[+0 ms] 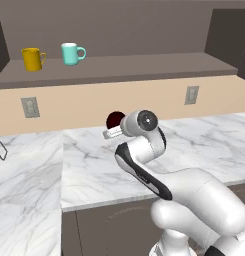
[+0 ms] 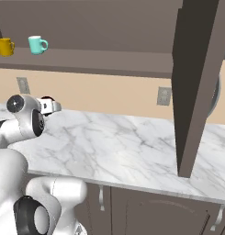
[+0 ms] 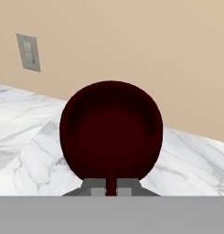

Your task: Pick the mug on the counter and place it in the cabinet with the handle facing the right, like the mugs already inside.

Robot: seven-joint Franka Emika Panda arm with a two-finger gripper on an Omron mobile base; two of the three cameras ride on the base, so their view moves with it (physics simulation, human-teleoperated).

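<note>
Mug (image 3: 111,132) handle pinched in end effector (image 3: 111,191).

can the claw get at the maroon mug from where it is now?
Probably yes. In the hand view the mug sits right in front of the claw, its open mouth facing the camera with the handle running down between the fingers. Nothing stands between them on the counter.

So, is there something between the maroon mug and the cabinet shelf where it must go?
Nothing visible. The mug sits at the gripper above the counter. The cabinet is open, and its shelf is bare right of the yellow mug and teal mug.
</note>
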